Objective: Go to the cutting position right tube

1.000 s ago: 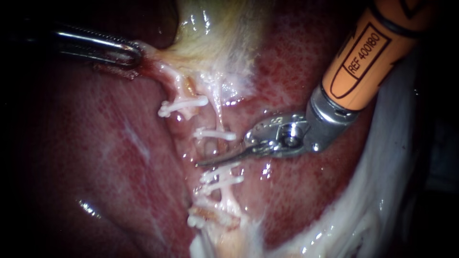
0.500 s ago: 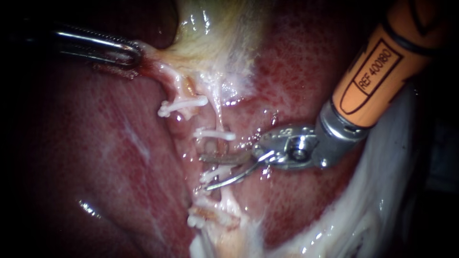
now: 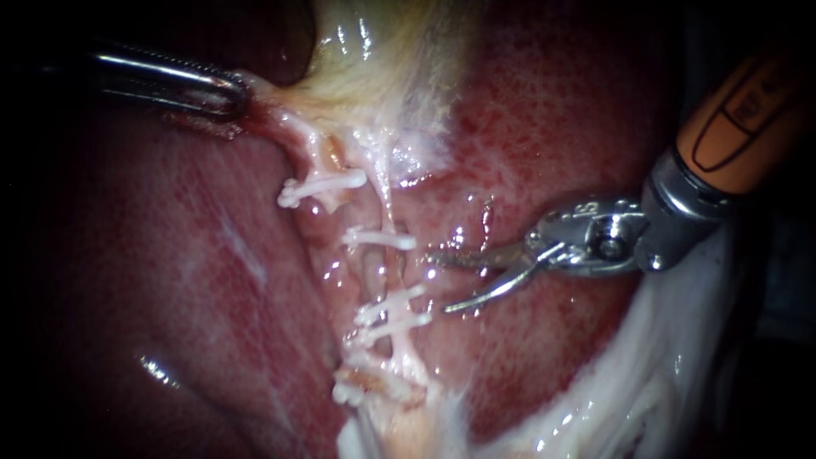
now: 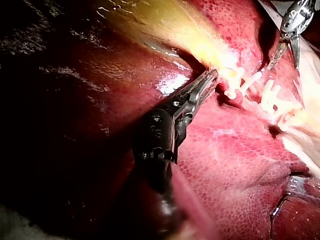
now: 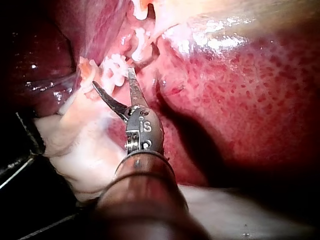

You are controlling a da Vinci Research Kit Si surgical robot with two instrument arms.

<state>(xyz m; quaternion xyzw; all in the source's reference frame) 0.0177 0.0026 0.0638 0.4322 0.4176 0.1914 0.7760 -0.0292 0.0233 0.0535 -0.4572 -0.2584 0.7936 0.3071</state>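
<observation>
Endoscope view: the right instrument [image 3: 437,280] stood with blades parted, just beside the right tube [image 3: 393,272] and not yet astride it, level with the bare stretch between clips [image 3: 380,240]. A skewed advance could snag a clip or nick the liver [image 3: 552,127].
Left wrist view: the left instrument [image 4: 206,82] was clamped on the gallbladder [image 4: 165,25].
Right wrist view: that grip was out of sight; the blades' spread showed plainly.

Your left instrument [image 3: 238,95] comes in from the left, shaft nearly level, jaws clamped from both sides on a fold of tissue [image 3: 268,116]. Your right instrument [image 3: 438,280] comes in from the right: orange sleeve, then metal wrist, tip pointing left. Its two thin curved blades stand apart with a clear gap, gripping nothing; upper blade level, lower blade angled down
</observation>
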